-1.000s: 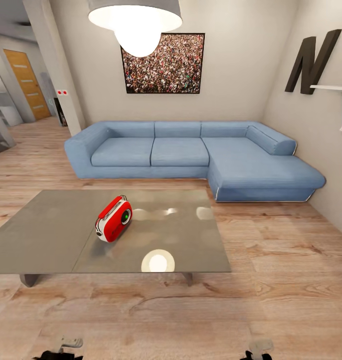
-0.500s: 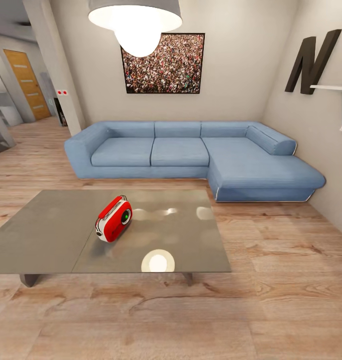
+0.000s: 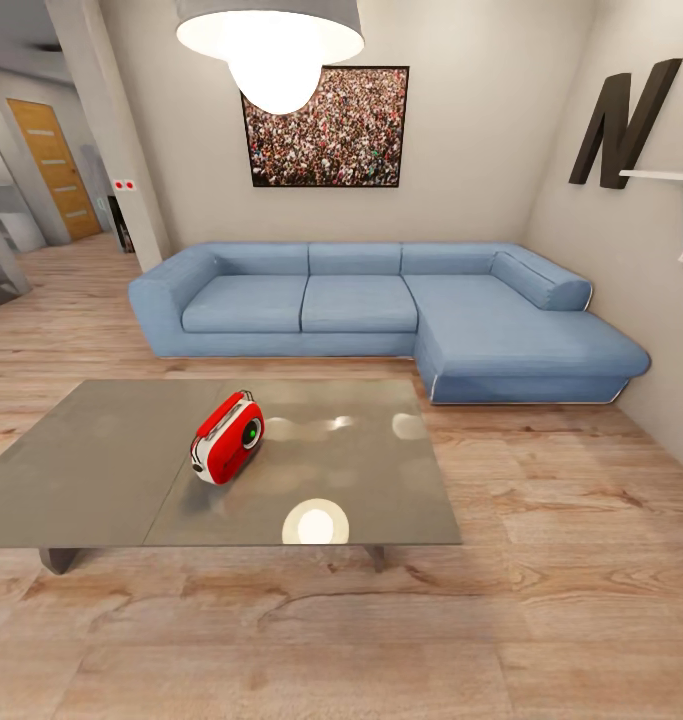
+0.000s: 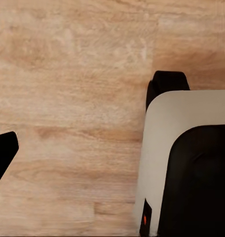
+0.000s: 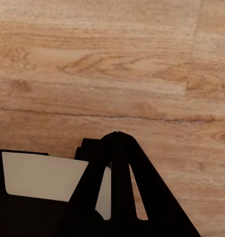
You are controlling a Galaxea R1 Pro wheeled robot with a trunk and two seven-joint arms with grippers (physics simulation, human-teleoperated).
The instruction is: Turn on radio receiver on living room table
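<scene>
Red radio (image 3: 227, 438) tipped on the middle of the grey table (image 3: 91, 480), table's left corner cut off by the frame, blue sofa (image 3: 381, 310) behind, lamp (image 3: 271, 40) cropped at top, right gripper (image 5: 117, 143) fingers pressed together above wood floor (image 5: 112, 59), left gripper open.

Big dark letter N (image 3: 622, 122) on right wall; no other readable text.

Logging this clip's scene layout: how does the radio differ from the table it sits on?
The radio is small, rounded, red and white; the table is a wide, flat grey rectangle. The radio stands tilted with its green-centred dial facing right; the table lies low and level, mirroring the lamp. Both are in front of the blue sofa.
</scene>
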